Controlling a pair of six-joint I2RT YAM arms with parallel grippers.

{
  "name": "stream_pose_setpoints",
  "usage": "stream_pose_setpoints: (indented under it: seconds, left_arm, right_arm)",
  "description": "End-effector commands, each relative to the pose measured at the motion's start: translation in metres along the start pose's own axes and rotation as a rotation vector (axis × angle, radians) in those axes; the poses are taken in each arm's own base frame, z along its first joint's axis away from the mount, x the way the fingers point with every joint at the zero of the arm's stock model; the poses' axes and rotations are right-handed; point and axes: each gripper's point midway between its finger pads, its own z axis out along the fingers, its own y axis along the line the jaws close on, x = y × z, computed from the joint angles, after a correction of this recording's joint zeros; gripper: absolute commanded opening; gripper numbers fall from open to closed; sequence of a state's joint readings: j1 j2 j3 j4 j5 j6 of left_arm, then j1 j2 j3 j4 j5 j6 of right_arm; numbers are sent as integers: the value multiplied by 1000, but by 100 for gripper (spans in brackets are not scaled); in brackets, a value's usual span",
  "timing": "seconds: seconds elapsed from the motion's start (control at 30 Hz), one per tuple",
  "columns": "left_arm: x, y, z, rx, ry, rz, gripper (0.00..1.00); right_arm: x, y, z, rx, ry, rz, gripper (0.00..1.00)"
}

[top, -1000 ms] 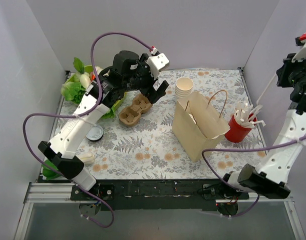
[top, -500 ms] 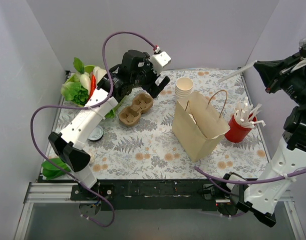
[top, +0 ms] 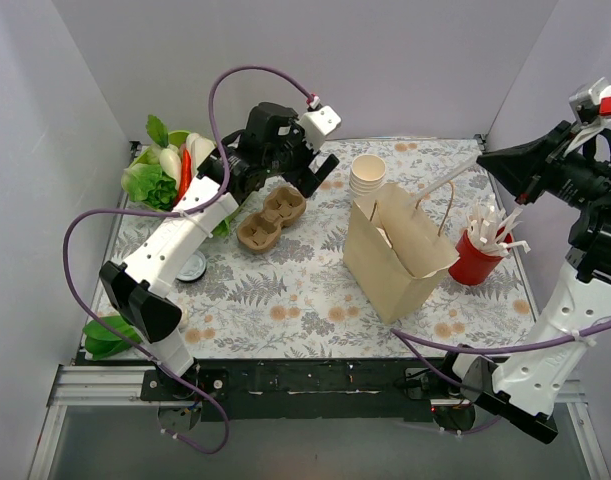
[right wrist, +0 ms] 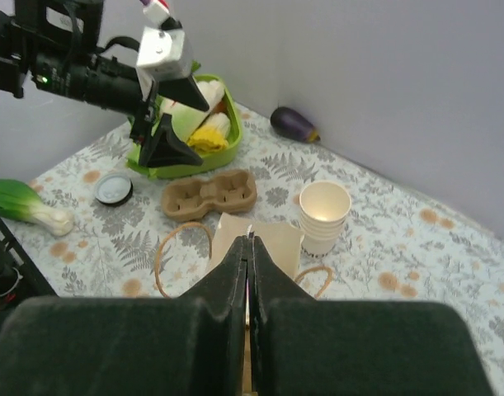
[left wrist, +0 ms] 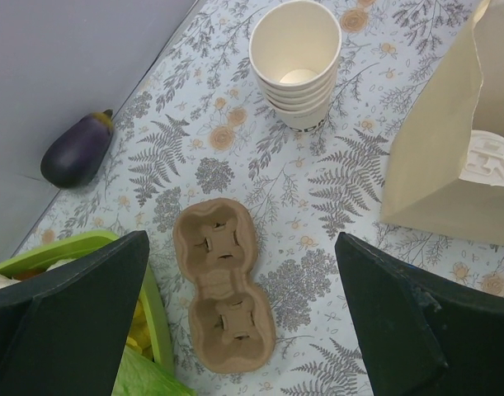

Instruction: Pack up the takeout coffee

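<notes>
Sitting inside the brown paper bag, just off table centre toward 3 o'clock, the takeout coffee shows only its white embossed lid. Left gripper: spread fully, empty, hovering over the cardboard cup carrier at 11 o'clock. Right gripper: clenched on a white straw that points toward the bag.

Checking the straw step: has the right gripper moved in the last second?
Yes. The right gripper, shut on a straw, swung left toward the paper bag.
</notes>
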State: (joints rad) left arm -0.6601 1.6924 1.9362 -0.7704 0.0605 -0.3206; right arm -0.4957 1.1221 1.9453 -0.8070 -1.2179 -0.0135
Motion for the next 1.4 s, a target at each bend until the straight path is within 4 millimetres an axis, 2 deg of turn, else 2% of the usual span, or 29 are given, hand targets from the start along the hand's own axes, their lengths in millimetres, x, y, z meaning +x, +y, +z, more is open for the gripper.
stream_pose_setpoints:
  seconds: [0.0,0.03,0.1,0.13,0.2,0.23,0.33,0.4,0.47,0.53,0.63,0.67,0.7,0.73,0.77,0.8,0.83,0.87,0.9,0.93,0.97,1.0,1.03,1.07,1.13,1.23,1.27,1.33,1.37]
  left_arm:
    - [-8,6,-23,-34,-33,12,98]
    - [-8,6,-24,-34,-36,14,98]
    - [-8,7,-25,-38,-38,20,98]
    - [-6,6,-24,-38,-32,20,98]
    - [-5,5,-24,-34,-31,20,98]
    - [-4,5,-22,-33,-28,20,98]
    - [-6,6,-22,-34,-36,11,98]
    - [-8,7,-20,-40,-39,10,98]
    - [-7,9,-16,-62,-36,-21,98]
    - [-8,16,-16,-105,-37,-50,98]
    - [-7,23,-14,-149,-42,-92,98]
    - [-8,27,-15,-173,-42,-99,98]
    - [-8,29,-13,-188,-48,-115,98]
    - [-7,32,-12,-201,-45,-124,98]
    - [-7,36,-13,-222,-48,-134,98]
    - [-8,41,-14,-233,-55,-152,98]
    - [-8,45,-14,-240,-55,-159,98]
    - [-8,48,-14,-246,-58,-164,98]
    - [-5,57,-15,-263,-56,-178,98]
    - [-3,61,-14,-272,-52,-183,98]
    - [-3,66,-15,-281,-53,-184,98]
    - [-1,72,-15,-293,-51,-188,98]
    - [-1,74,-15,-299,-49,-174,98]
    - [-3,76,-15,-306,-56,-168,98]
    - [-8,79,-20,-319,-70,-164,98]
    - [-3,80,-21,-333,-59,-177,98]
    - [-5,81,-27,-342,-70,-180,98]
    - [0,82,-30,-362,-61,-179,98]
    - [5,82,-30,-369,-51,-171,98]
  right_arm:
    - [50,-4,-6,39,122,76,1]
    - [64,-6,-7,41,151,86,1]
    - [77,-8,-9,51,184,105,1]
    - [86,-9,-9,48,201,127,12]
    - [90,-14,-9,57,209,138,29]
    - [89,-16,-8,60,208,141,42]
    - [75,-30,-5,97,184,117,61]
    - [64,-44,-3,145,154,106,64]
    - [59,-51,1,149,132,97,74]
    - [46,-59,4,157,87,44,78]
    - [40,-84,4,242,66,1,82]
    - [43,-100,3,305,76,5,83]
    - [47,-116,3,347,91,26,83]
    - [53,-138,-2,445,114,50,92]
    - [58,-149,-2,492,132,78,92]
    - [75,-172,0,537,176,134,92]
    - [81,-187,-9,636,224,160,93]
    - [90,-193,-5,662,270,177,94]
    - [113,-214,1,701,350,220,94]
    - [122,-227,-15,844,448,209,95]
    - [134,-227,-2,849,521,197,95]
    - [159,-240,5,874,620,230,96]
    - [151,-248,-1,964,645,200,96]
    - [172,-244,13,936,735,247,97]
    - [166,-241,27,914,730,246,97]
    - [135,-229,55,859,586,185,98]
    - [113,-221,63,841,481,141,98]
    - [91,-210,73,784,364,103,98]
    - [65,-195,67,766,274,68,98]
